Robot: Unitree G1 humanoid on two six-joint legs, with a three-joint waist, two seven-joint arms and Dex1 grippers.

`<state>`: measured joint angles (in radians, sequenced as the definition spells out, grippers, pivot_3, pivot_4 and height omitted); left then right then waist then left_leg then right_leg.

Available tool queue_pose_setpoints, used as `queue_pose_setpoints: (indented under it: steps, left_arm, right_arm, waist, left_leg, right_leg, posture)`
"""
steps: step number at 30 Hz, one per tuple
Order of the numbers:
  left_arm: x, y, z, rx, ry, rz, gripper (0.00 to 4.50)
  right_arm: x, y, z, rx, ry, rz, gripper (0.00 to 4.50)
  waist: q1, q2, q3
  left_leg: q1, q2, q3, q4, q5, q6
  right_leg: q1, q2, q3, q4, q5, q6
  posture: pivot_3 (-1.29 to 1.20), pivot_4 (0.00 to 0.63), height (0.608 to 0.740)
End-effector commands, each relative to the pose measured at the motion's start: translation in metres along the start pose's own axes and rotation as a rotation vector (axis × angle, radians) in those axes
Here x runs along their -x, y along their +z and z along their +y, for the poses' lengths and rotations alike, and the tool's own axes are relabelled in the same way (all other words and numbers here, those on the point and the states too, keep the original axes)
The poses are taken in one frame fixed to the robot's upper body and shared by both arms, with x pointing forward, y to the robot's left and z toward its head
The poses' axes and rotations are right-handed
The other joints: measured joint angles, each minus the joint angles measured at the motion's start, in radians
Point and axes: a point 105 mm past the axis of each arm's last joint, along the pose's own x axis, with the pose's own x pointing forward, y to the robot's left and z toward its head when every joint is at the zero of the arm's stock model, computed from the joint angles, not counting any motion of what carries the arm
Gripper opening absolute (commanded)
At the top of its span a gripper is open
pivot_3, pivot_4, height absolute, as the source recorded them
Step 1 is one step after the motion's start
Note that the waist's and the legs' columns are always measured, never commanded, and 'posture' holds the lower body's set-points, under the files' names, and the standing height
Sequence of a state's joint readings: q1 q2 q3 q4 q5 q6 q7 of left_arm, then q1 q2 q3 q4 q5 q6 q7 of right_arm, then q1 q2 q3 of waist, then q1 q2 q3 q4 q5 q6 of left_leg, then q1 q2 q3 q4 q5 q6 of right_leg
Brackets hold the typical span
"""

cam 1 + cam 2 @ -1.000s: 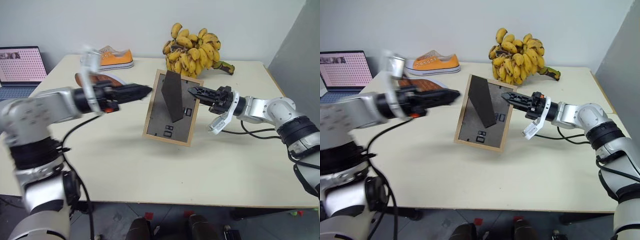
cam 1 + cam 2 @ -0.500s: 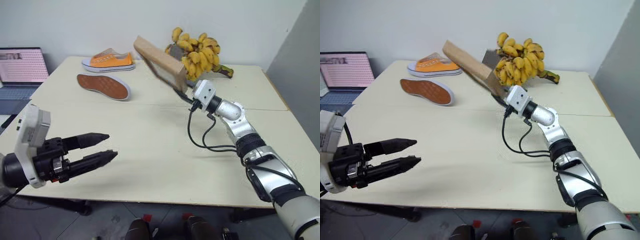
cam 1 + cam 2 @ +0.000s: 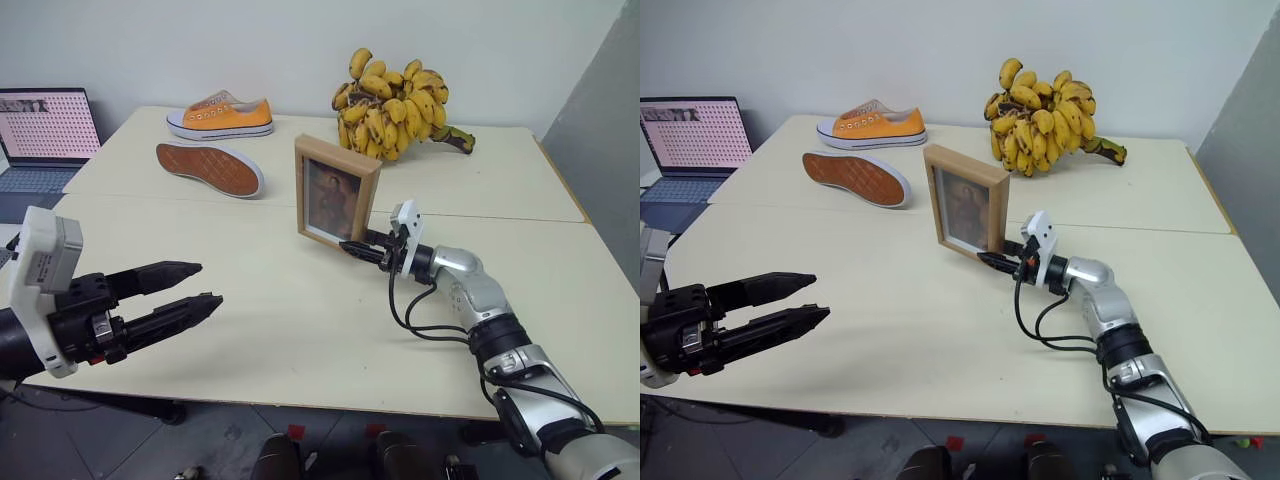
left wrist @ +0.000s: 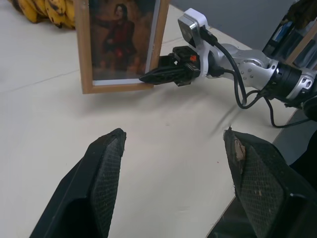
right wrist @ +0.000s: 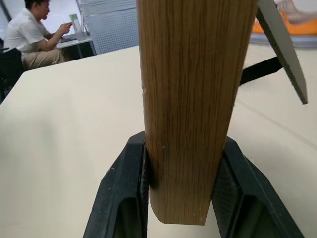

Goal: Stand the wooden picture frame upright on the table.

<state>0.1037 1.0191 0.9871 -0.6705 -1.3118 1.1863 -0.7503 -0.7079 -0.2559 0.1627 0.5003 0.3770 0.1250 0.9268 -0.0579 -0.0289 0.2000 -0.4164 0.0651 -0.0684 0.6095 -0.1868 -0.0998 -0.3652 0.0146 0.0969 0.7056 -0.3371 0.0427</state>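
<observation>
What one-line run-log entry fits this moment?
frame: upright above table | right gripper: shut on frame edge | left gripper: open, apart

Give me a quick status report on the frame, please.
Right gripper shut on frame's lower corner. Left gripper open, apart. Frame upright above table, picture facing robot. Nothing in the way.

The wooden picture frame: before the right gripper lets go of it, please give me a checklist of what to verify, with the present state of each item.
1. Wooden picture frame upright, picture facing the robot: ok.
2. Its bottom edge resting on the table: not yet.
3. Easel stand swung out behind: ok; its foot on the table: not yet.
4. Right gripper clamped on the frame's side edge: ok.
5. Left gripper open, apart from the frame: ok.
6. Bananas and shoes apart from the frame: ok.
</observation>
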Motion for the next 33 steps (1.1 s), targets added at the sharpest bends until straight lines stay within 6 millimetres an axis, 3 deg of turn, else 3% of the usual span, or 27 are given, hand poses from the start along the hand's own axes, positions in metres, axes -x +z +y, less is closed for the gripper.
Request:
queue_pose_setpoints:
  steps: [1,16,18,26,33]
  left_arm:
    - [0.004,0.005,0.006,-0.045,0.025,-0.008,3.37]
    - [-0.005,0.015,0.012,-0.07,-0.007,-0.028,3.37]
    - [-0.006,0.016,0.011,-0.072,-0.015,-0.029,3.47]
    - [-0.015,0.019,0.019,-0.097,0.026,-0.07,3.47]
    - [-0.03,0.016,0.023,-0.116,0.076,-0.139,3.47]
  right_arm:
    - [0.003,0.008,0.0,-0.011,-0.041,-0.059,1.36]
    - [0.009,-0.029,0.016,-0.16,-0.111,-0.024,1.36]
    - [0.01,-0.032,0.018,-0.173,-0.118,-0.023,1.95]
    - [0.014,-0.03,0.014,-0.126,-0.144,-0.002,3.55]
    - [0.028,-0.025,0.018,-0.049,-0.118,0.057,3.55]
  waist:
    - [0.0,0.0,0.0]
    - [-0.001,0.0,0.0]
    - [-0.001,0.0,0.0]
    - [-0.001,0.0,0.0]
    - [0.002,-0.001,0.0]
  left_leg:
    - [-0.001,0.0,0.001,0.0,0.0,0.0]
    - [-0.002,0.001,0.004,0.0,0.0,0.0]
    - [-0.002,0.001,0.004,0.0,0.0,0.0]
    - [-0.002,0.001,0.005,0.0,0.0,0.0]
    - [-0.003,0.0,0.005,-0.001,0.0,0.0]
  right_leg:
    - [-0.001,0.0,0.001,0.0,0.0,0.0]
    - [-0.005,0.0,0.003,0.0,0.0,0.0]
    - [-0.005,0.0,0.003,0.0,0.0,0.0]
    - [-0.005,0.0,0.003,0.0,0.0,0.0]
    - [-0.005,0.0,0.004,0.0,0.0,0.001]
  posture:
    - [0.0,0.15,0.74]
    - [0.0,0.15,0.74]
    - [0.0,0.15,0.74]
    - [0.0,0.15,0.74]
    - [0.0,0.15,0.74]
